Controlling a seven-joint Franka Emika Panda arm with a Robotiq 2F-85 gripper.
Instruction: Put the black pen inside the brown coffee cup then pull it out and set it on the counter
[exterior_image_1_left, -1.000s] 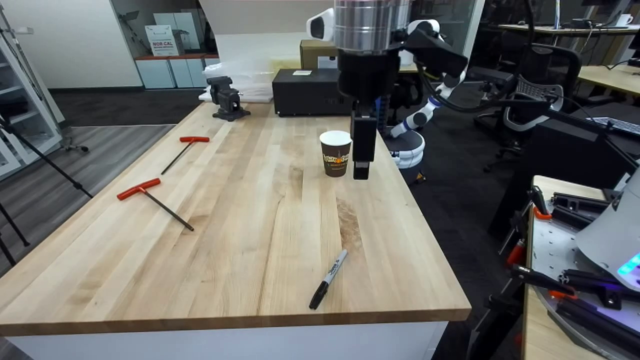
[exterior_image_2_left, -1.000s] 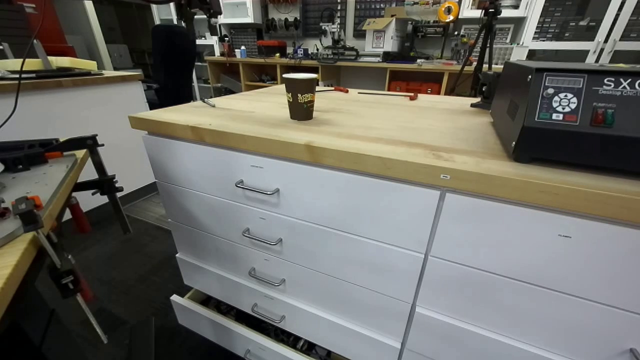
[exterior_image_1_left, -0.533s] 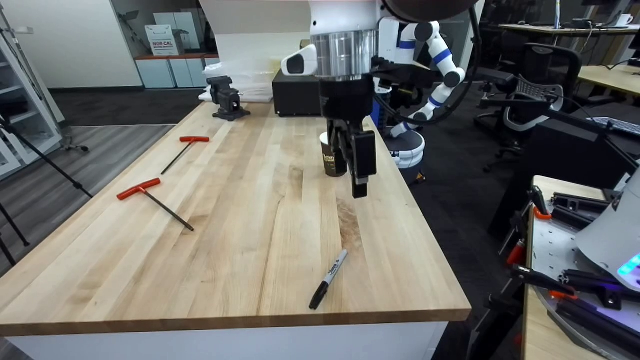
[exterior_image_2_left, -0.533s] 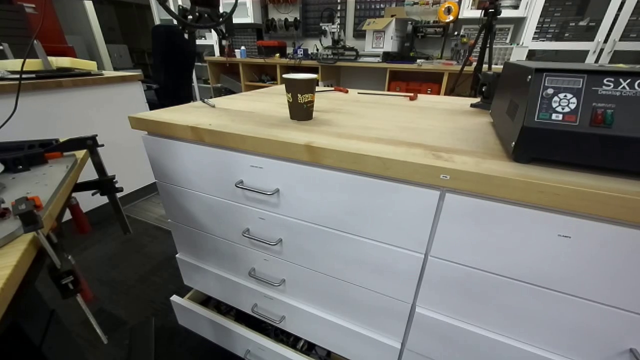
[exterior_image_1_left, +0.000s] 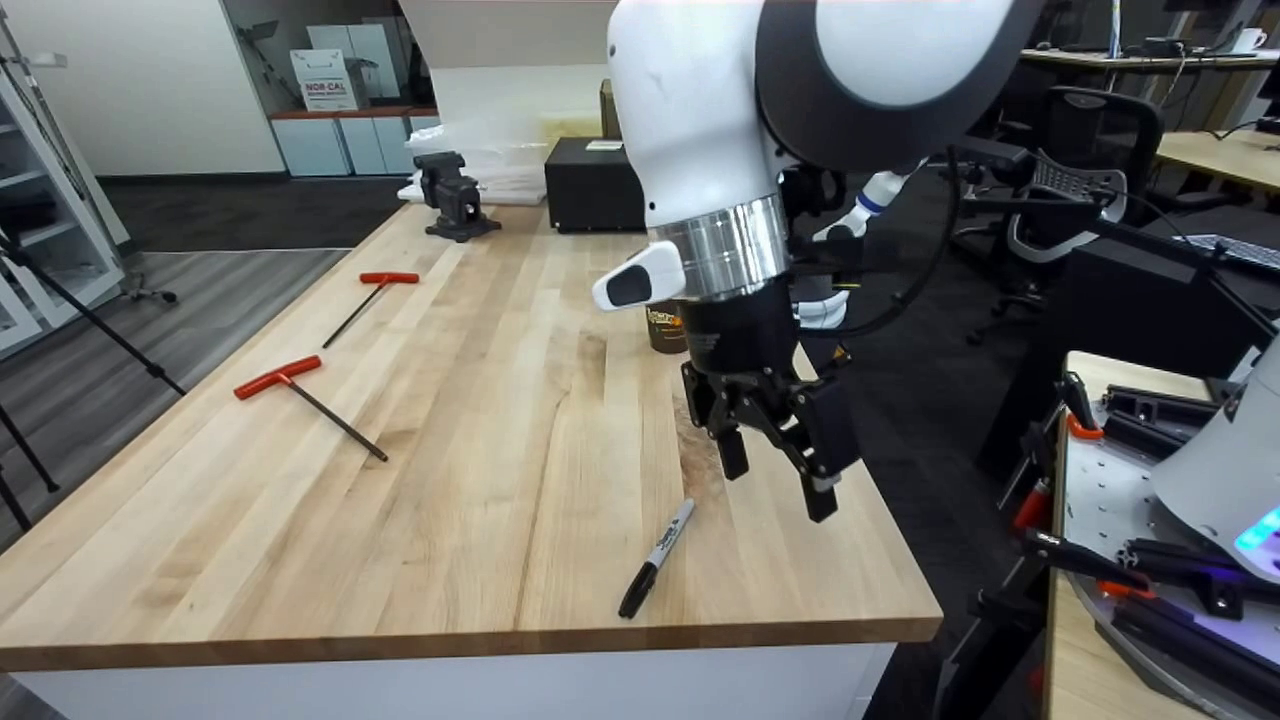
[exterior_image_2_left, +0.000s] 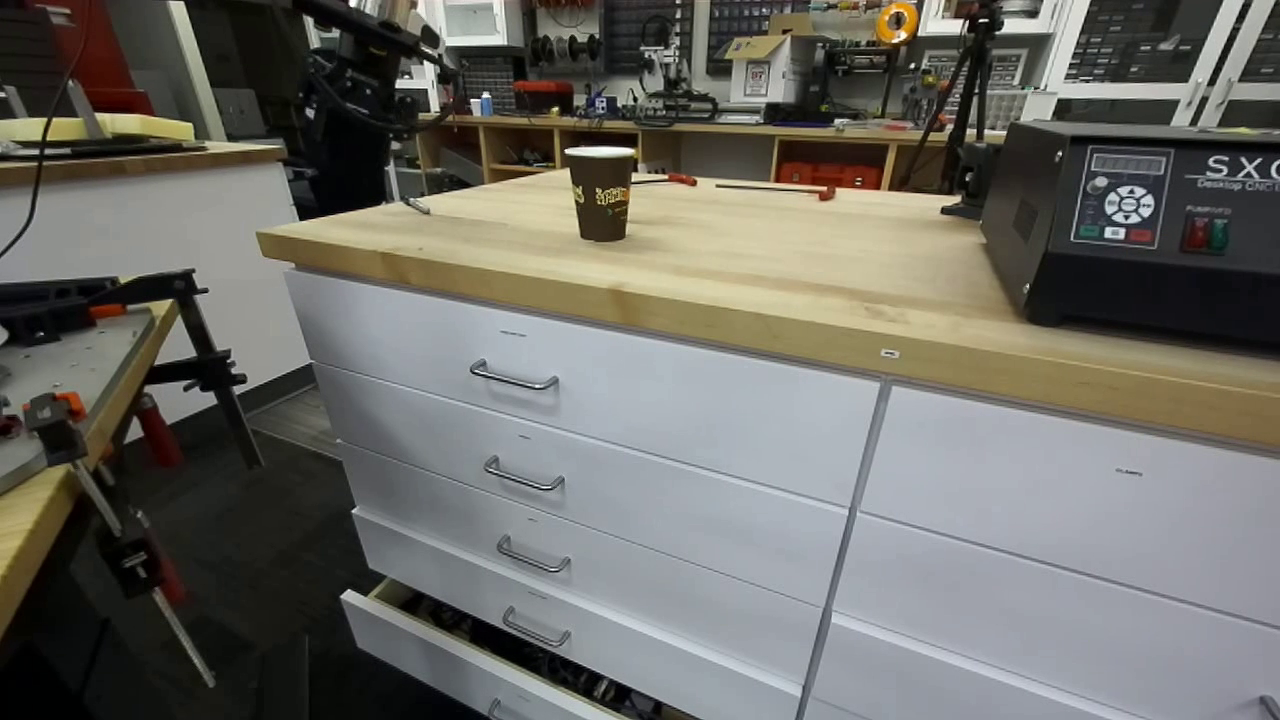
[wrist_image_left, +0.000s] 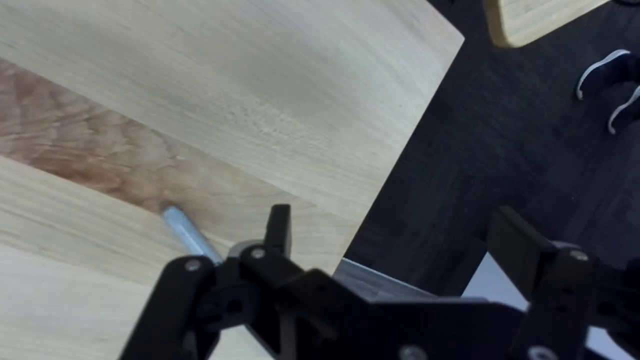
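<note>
The black pen (exterior_image_1_left: 657, 558) lies on the counter (exterior_image_1_left: 480, 500) near its front edge, silvery end away from that edge. Its silvery end shows in the wrist view (wrist_image_left: 187, 232), partly hidden by the gripper; the whole pen (exterior_image_2_left: 416, 206) shows in an exterior view. The brown coffee cup (exterior_image_2_left: 602, 195) stands upright on the counter; the arm hides its upper part in an exterior view (exterior_image_1_left: 667, 328). My gripper (exterior_image_1_left: 778, 487) is open and empty, tilted, above the counter near its right edge, beyond the pen and right of it. Its fingers stand wide apart in the wrist view (wrist_image_left: 392, 220).
Two red-handled tools (exterior_image_1_left: 278, 378) lie on the counter's left side. A black box (exterior_image_1_left: 597, 185) and a small vise (exterior_image_1_left: 457, 197) stand at the far end. A side table with clamps (exterior_image_1_left: 1130, 420) stands to the right. A low drawer (exterior_image_2_left: 480, 650) is open.
The arm has come from beside the cup toward the counter's front, lower and tilted. The gripper's fingers now show spread apart. The pen and the cup have not moved.
</note>
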